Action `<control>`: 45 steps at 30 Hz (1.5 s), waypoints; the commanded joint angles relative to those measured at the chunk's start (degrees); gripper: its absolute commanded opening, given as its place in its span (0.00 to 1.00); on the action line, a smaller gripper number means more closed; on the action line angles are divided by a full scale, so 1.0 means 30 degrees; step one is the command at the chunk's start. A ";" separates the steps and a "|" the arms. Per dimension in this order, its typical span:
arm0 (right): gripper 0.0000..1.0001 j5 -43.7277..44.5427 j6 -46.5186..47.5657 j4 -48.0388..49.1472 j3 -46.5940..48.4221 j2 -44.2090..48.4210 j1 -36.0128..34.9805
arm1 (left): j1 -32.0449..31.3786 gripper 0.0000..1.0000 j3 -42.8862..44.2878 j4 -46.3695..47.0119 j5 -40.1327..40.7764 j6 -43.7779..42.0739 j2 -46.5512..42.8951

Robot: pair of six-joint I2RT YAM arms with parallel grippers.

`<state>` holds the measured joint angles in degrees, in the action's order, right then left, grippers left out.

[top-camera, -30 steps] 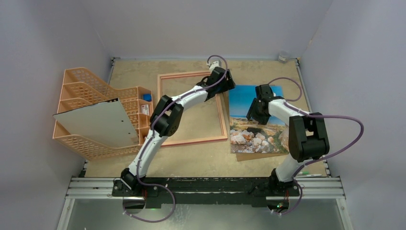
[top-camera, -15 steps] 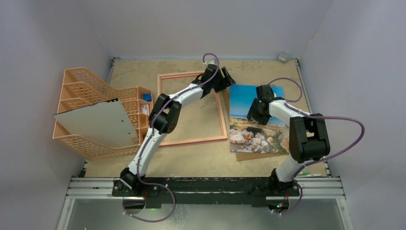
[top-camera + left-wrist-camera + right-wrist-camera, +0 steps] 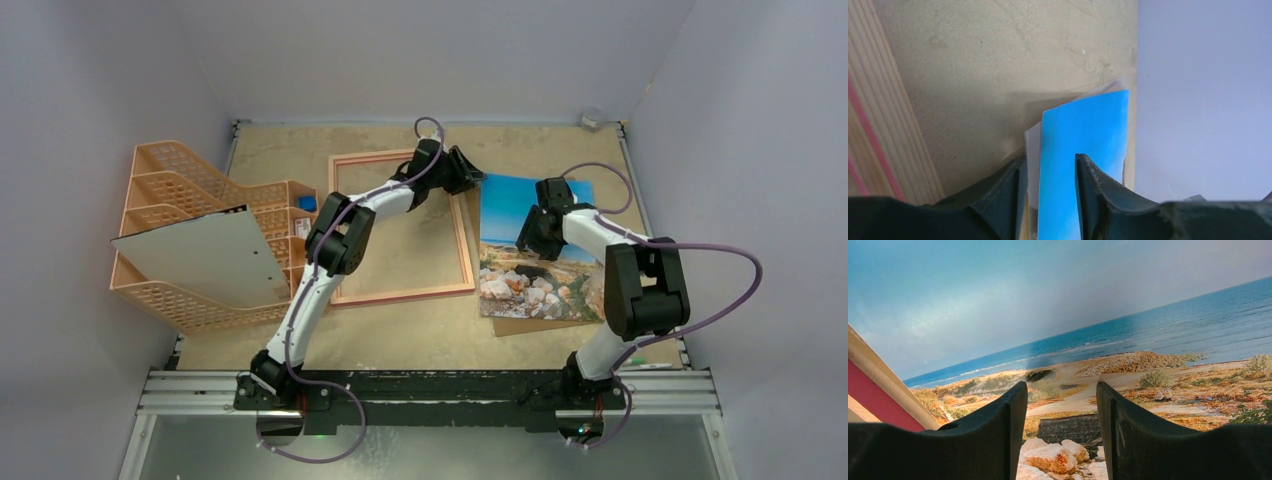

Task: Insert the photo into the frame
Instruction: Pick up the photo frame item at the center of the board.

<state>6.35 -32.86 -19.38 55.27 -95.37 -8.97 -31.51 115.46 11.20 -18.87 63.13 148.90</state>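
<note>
Now we see the photo (image 3: 522,283) lying picture side up on the right half of the table (image 3: 400,345), outside the frame (image 3: 465,245), whose right rail runs just beside the photo's left edge. The frame lies flat in the middle of the table, with bare tabletop showing inside its pink-red and pale wood rails. A brown backing board (image 3: 530,325) sits under the photo and pokes out along its near edge. Our left arm reaches across the frame's far right corner, and the left gripper (image 3: 474,178) is down at the photo's far left corner, the blue sky part. In the left wrist view its fingers (image 3: 1098,195) stand apart with a clear gap, one beyond the photo's edge and the other over the blue print, so they straddle the corner and are not clamped on it. A pale sheet (image 3: 1033,145) shows just beside that blue corner; we cannot tell what it is. The right gripper (image 3: 1060,390) hangs low over the middle of the photo, near where sea meets shore, its jaws parted with nothing between them. Whether its tips touch the paper we cannot tell. At the far left an orange mesh organiser (image 3: 160,175) stands just left of the frame, with a pale board (image 3: 200,255) leaning across it.
</note>
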 commanded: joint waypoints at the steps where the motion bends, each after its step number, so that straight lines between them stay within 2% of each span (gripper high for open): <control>1: 0.55 -0.0970 -0.0162 0.0452 -0.1092 -0.1722 -0.0010 | -0.0103 0.36 -0.0970 0.1485 -0.0938 0.0276 -0.0356; 4: 0.55 -0.1094 0.0011 0.0662 -0.1162 -0.1603 -0.0005 | -0.0070 0.19 -0.1724 0.2624 -0.1145 0.0397 -0.0605; 9: 0.55 -0.1088 0.0085 0.0717 -0.1162 -0.1520 0.0002 | 0.0139 0.08 -0.2359 0.3036 -0.1130 0.0111 -0.1209; 12: 0.55 -0.1044 0.0081 0.0716 -0.1151 -0.1569 0.0001 | 0.0423 0.08 -0.2870 0.3423 -0.1128 -0.0185 -0.1790; 14: 0.55 -0.1030 0.0063 0.0713 -0.1122 -0.1656 -0.0003 | 0.0643 0.12 -0.3041 0.3795 -0.1462 -0.0296 -0.2022; 16: 0.55 -0.1017 0.0149 0.0688 -0.1084 -0.1785 0.0002 | 0.0851 0.21 -0.3219 0.4232 -0.1872 -0.0213 -0.2097; 19: 0.54 -0.1090 0.0271 0.0792 -0.1121 -0.1872 0.0001 | 0.1008 0.25 -0.3271 0.4705 -0.2501 0.0092 -0.1882; 21: 0.54 -0.1097 0.0271 0.0891 -0.1178 -0.1866 -0.0021 | 0.0982 0.24 -0.3271 0.4951 -0.2732 0.0234 -0.1672; 26: 0.54 -0.1150 0.0271 0.1006 -0.1241 -0.1900 0.0002 | 0.1010 0.10 -0.3542 0.5241 -0.2636 0.0135 -0.1474; 28: 0.54 -0.1179 0.0293 0.1038 -0.1294 -0.1878 -0.0007 | 0.0994 0.09 -0.3364 0.5364 -0.2747 0.0079 -0.1260; 35: 0.54 -0.1291 0.0448 0.1102 -0.1284 -0.1812 0.0002 | 0.0700 0.30 -0.2533 0.4430 -0.2821 -0.0290 -0.0660; 40: 0.54 -0.1294 0.0411 0.1181 -0.1439 -0.1756 0.0002 | 0.0313 0.50 -0.2879 0.2164 0.0669 -0.2707 -0.1728; 45: 0.54 -0.1325 0.0376 0.1243 -0.1557 -0.1823 0.0002 | -0.0445 0.57 -0.1340 -0.1310 0.4817 -0.5424 -0.1895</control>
<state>4.99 -31.44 -15.27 54.61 -95.61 -8.93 -31.20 107.61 18.22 -17.41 56.45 145.03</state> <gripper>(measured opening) 0.539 0.551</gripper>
